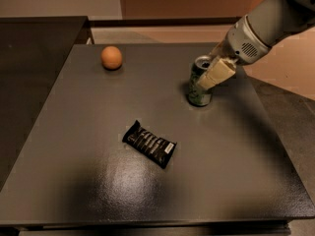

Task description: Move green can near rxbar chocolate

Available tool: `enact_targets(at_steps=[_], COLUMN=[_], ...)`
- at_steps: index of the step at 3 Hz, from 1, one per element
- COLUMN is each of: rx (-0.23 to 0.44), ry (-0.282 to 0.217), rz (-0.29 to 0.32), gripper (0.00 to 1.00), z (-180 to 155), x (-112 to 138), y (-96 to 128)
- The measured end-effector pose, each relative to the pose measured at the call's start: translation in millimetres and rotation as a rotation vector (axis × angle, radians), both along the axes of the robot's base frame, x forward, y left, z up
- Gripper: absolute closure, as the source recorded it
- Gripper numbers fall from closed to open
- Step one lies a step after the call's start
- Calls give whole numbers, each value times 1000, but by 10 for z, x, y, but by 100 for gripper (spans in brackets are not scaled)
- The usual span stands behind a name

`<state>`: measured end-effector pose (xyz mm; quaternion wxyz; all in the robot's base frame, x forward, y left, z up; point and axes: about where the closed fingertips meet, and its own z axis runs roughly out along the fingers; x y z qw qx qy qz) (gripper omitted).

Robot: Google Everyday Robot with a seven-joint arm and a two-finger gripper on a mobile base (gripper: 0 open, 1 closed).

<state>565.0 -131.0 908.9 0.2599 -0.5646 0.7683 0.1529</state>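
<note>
The green can (197,93) stands upright on the dark table (88,181), at the back right. My gripper (201,78) reaches in from the upper right and is closing around the can's upper part. One pale finger (215,73) lies across the can's right front; the other is hidden behind the can. The rxbar chocolate (149,144), a flat black wrapper with white lettering, lies at an angle near the table's middle. It is well to the front left of the can.
An orange ball (111,57) sits at the back left of the table. A darker counter (34,48) adjoins the table on the left. The table's right edge runs just behind my arm (266,28).
</note>
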Motion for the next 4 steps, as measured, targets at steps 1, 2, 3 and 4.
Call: enact_targets(at_steps=[1,2,3,4], rx=[47,74,72,56], ry=[-12,-19,4,51], rz=[32,100,175,226], gripper=[86,100,100,100], z=[116,251,304,237], x=[-212,-425,-590,-730], y=[188,465,746,944])
